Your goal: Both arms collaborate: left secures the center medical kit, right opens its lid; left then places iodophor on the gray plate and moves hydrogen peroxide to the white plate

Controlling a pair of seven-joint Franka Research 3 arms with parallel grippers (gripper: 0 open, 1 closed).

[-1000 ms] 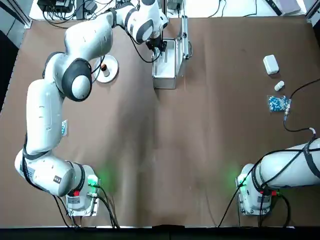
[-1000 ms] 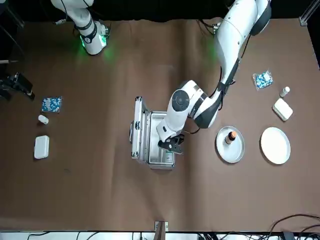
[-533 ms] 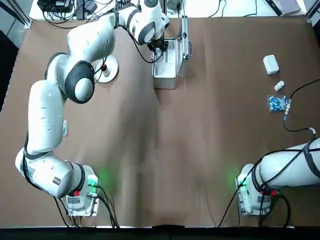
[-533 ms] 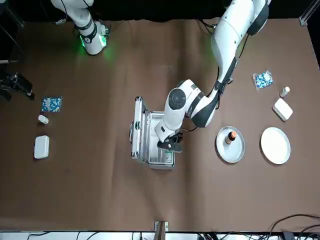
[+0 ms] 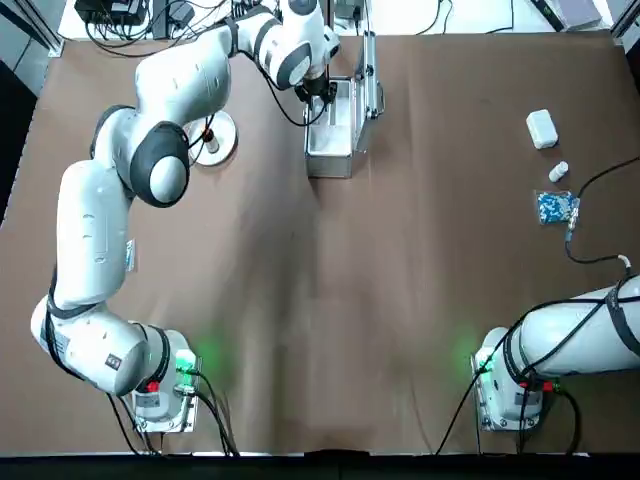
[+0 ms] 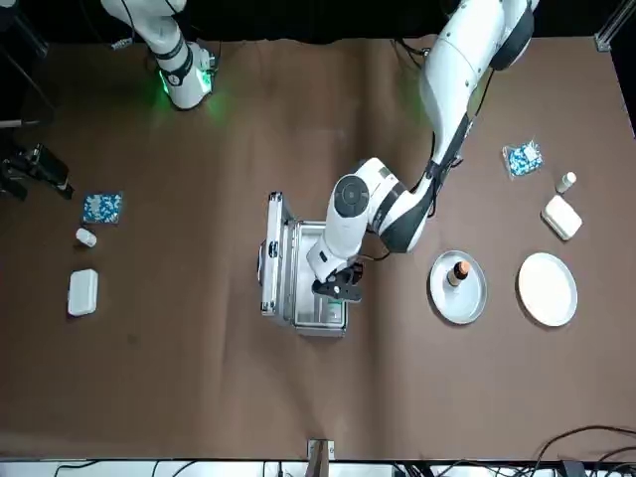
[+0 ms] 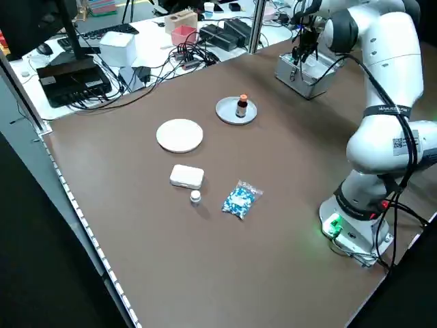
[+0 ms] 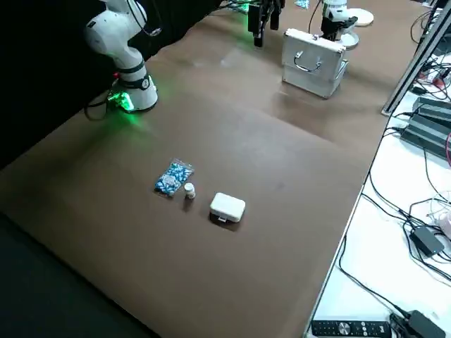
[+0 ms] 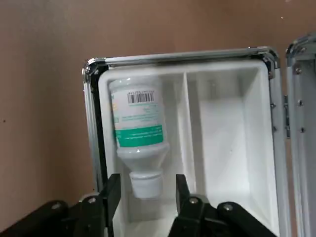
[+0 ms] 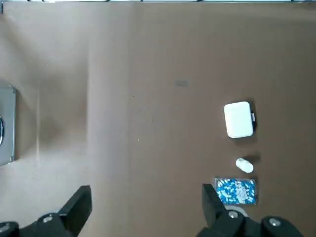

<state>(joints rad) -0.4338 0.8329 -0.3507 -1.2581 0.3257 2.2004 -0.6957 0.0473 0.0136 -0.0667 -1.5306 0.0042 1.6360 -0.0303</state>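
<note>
- Medical kit (image 6: 318, 288) comes first, standing open on the broad brown table (image 6: 199, 378), far from the arms' bases, its lid (image 6: 275, 258) raised on the robot's right side.
- The left arm (image 6: 452, 89) reaches across to the kit, and its gripper (image 9: 148, 185) hangs over the tray with fingers spread apart, near the cap of the bottle inside.
- The right arm (image 6: 174, 50) is parked, its gripper (image 10: 148, 191) raised over the robot's right part of the table, fingers spread wide.
- On the robot's left lie two round plates, apart from each other: the white plate (image 6: 548, 289) is bare, and the gray plate (image 6: 442, 303), nearer the kit, carries a bottle.
- White boxes, one on each side: one (image 6: 82, 292) at the robot's right, another (image 6: 561, 217) at its left.
- Blue-and-white packets are paired likewise, right (image 6: 102, 208) and left (image 6: 522, 158).
- The hydrogen peroxide bottle (image 9: 140, 118), white with a green band, lies in the kit's compartment away from the lid; the one beside the lid is empty.
- The iodophor bottle (image 6: 458, 273), brown with an orange cap, stands upright on the gray plate.
- Little white bottles, right (image 6: 86, 238) and left (image 6: 566, 183), sit between box and packet.
</note>
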